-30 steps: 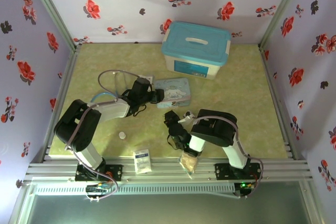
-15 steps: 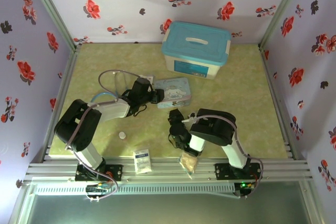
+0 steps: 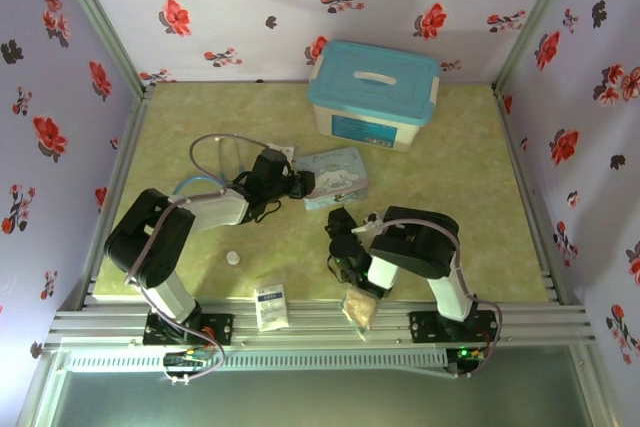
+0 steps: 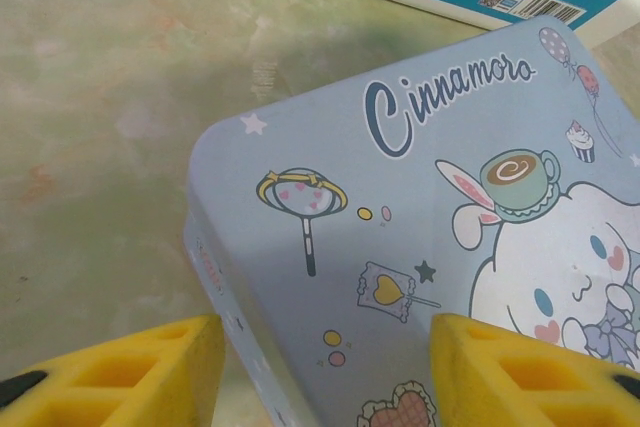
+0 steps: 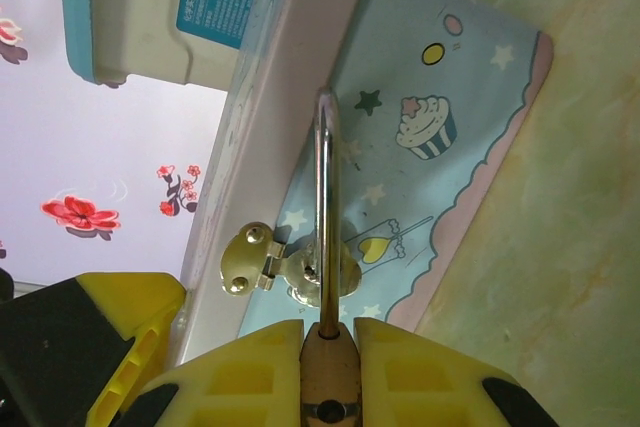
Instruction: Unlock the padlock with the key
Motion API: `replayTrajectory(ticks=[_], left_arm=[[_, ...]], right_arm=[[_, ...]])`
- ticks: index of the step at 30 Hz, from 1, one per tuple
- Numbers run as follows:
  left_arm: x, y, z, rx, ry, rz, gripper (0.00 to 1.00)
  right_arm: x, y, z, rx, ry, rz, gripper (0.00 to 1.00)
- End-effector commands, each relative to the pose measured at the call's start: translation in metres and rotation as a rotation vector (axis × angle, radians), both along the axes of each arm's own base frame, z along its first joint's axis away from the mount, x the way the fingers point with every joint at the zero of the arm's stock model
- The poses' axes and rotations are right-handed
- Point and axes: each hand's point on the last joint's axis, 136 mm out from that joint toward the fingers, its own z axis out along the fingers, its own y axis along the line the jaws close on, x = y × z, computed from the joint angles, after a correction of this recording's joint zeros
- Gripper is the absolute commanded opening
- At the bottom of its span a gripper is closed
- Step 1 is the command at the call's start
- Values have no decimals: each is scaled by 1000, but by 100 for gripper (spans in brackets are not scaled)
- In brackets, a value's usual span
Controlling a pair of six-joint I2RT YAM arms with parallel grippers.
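Right gripper [image 5: 329, 335] jaws pinch padlock [image 5: 329, 375]; shackle [image 5: 325, 197] at tin [image 5: 430, 97] latch [image 5: 250, 262].

- Upper centre of the top view, at the back of the table [image 3: 480, 207]: lidded box [image 3: 375, 95].
- Just below it, mid-frame: tin [image 3: 335, 175], with the left gripper [image 3: 303, 184] at its left edge, jaws either side of a corner.
- Below the tin: right gripper [image 3: 341, 231], padlock [image 5: 328, 372] between its jaws, shackle up against the tin's latch [image 5: 250, 262].
- Lower left of centre: round disc [image 3: 233, 258].
- Along the bottom: flat packet [image 3: 270, 307], small bag [image 3: 358, 309] to its right.

Black-and-white jointed arms [image 3: 215, 209] trail looping grey cables [image 3: 193, 153] and end in blocky yellow ribbed fingers [image 4: 120, 372].
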Motion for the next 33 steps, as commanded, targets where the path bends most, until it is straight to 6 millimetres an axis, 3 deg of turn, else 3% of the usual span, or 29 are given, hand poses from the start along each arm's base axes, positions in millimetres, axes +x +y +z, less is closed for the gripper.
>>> replayTrajectory(ticks=[1,8,17,23,30,33], left_arm=[[-27,41,-73,204,185,36,55],[-28,42,-73,203,185,39,52],[-23,45,-70,207,182,57,51],[-21,45,-59,198,164,57,51],[-17,42,-50,196,155,53,52],[-15,42,-48,193,149,54,52]], right_arm=[[9,-11,3,-42,-33,-96,0],[9,-25,17,-131,-57,-108,0],[3,-34,-11,-145,49,73,0],[-29,-54,-47,-214,272,212,0],[-52,-61,-61,-401,552,443,0],[-56,-63,-69,-375,626,576,0]])
